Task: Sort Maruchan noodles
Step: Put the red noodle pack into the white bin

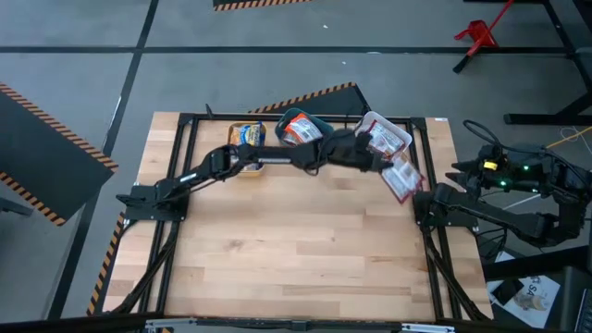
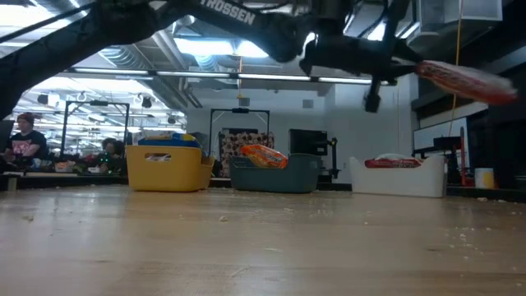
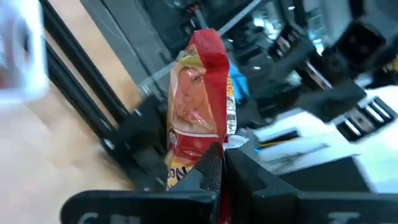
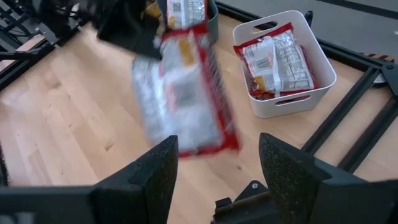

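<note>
My left arm reaches across the table's far side. Its gripper [image 1: 377,159] [image 3: 222,163] is shut on a dark red-and-white Maruchan packet [image 1: 400,177] [image 2: 468,82] [image 4: 183,93], held in the air just near-side of the white bin [image 1: 384,135]. That bin [image 4: 283,59] holds two more red packets. The teal bin [image 1: 301,129] holds an orange packet and the yellow bin [image 1: 247,139] a blue-and-yellow one. My right gripper [image 4: 217,174] waits open at the table's right edge [image 1: 442,199], touching nothing. My left gripper pinches the red-and-white packet between its two fingers at one short end [image 3: 198,152]. The rest of the packet [image 3: 199,93] sticks out past the fingertips toward the table's right edge. It is lifted well clear of the table and lies roughly level, its free end [image 2: 493,89] drooping slightly.
The three bins [image 2: 168,168] [image 2: 275,174] [image 2: 399,177] stand in a row along the far edge. A black frame rail [image 1: 430,250] runs along the table's right side by my right arm. The wide wooden top [image 1: 296,250] lies nearer. People sit in the room beyond [image 2: 25,140].
</note>
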`<state>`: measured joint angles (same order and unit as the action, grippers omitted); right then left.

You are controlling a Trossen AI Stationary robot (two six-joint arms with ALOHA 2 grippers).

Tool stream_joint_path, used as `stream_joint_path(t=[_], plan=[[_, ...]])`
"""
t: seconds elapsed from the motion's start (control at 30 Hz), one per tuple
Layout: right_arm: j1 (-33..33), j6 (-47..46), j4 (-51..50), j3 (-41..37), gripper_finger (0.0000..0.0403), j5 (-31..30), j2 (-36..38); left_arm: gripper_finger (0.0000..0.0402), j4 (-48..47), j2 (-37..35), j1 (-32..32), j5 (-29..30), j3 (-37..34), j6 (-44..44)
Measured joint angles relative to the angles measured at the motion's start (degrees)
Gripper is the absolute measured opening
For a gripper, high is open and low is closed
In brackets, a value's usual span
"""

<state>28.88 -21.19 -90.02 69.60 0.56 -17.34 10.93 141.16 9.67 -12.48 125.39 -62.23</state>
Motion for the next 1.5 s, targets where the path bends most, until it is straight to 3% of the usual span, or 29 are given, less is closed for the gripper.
stream_joint_path(t=[0.17,0.4,0.93,1.5], plan=[[0.00,0.02,0.00,0.00,0.0209,-1.43,0.00,0.0000,-12.50,0.02,4.17,0.58,6.93,6.86],[0.00,0.01,0.00,0.00,0.0209,-1.68,0.00,0.0000,-16.52,0.22,9.92,2.25,7.13,7.59],[0.00,0.02,0.00,0.02,0.0209,-6.25,0.00,0.0000,-12.62,0.22,11.46,5.89,6.66,5.23],[0.00,0.02,0.02,0.00,0.0209,-8.92,0.00,0.0000,-6.87,0.31,12.11,4.56,6.64,2.11]])
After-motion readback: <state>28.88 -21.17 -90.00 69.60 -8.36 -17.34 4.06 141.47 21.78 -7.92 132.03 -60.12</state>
